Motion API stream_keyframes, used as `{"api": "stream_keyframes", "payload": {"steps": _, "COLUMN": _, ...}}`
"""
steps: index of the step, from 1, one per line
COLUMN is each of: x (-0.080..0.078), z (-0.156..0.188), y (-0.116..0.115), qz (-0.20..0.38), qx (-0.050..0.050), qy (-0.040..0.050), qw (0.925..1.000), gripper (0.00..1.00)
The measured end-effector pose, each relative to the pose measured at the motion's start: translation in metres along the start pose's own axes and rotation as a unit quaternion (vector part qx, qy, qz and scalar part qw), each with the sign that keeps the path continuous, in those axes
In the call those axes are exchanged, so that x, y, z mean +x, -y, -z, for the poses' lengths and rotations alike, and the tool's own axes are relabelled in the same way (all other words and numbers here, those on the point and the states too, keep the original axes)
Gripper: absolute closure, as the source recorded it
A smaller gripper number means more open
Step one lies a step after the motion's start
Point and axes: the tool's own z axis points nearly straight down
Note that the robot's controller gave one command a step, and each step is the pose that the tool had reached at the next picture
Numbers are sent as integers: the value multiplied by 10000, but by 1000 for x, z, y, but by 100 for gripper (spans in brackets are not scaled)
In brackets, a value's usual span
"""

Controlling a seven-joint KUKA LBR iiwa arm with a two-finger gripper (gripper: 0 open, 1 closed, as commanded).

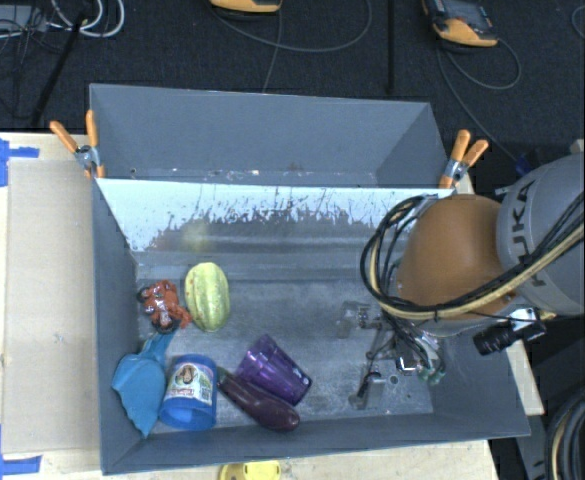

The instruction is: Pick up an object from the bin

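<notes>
Orange wrist cover (452, 248) hangs above grey bin (272, 158) | gripper (384, 366) over bare floor, right front; its state we cannot tell | purple cup (272, 368), nearest object, lies apart leftward | risk: we expect an empty grasp, scraping metal.

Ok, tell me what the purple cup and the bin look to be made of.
The purple cup looks like translucent plastic: its glossy wall seems partly see-through. The bin looks like grey sheet metal, matt, with scraped pale streaks along its back wall; painted or bare, I cannot tell.
</notes>
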Motion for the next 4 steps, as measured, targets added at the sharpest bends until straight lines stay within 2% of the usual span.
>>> {"api": "stream_keyframes", "payload": {"steps": 1, "x": -7, "z": -35, "y": -22, "qz": 258, "qx": 5, "qy": 26, "qw": 9997, "gripper": 0}}
{"api": "stream_keyframes", "payload": {"steps": 2, "x": 4, "z": -57, "y": -43, "qz": 1014, "qx": -1, "qy": 26, "qw": 9948, "gripper": 0}}
{"api": "stream_keyframes", "payload": {"steps": 3, "x": 4, "z": -58, "y": -63, "qz": 1055, "qx": 3, "qy": 47, "qw": 9944, "gripper": 0}}
{"api": "stream_keyframes", "payload": {"steps": 4, "x": 16, "z": -62, "y": -96, "qz": 665, "qx": 6, "qy": 2, "qw": 9978, "gripper": 100}}
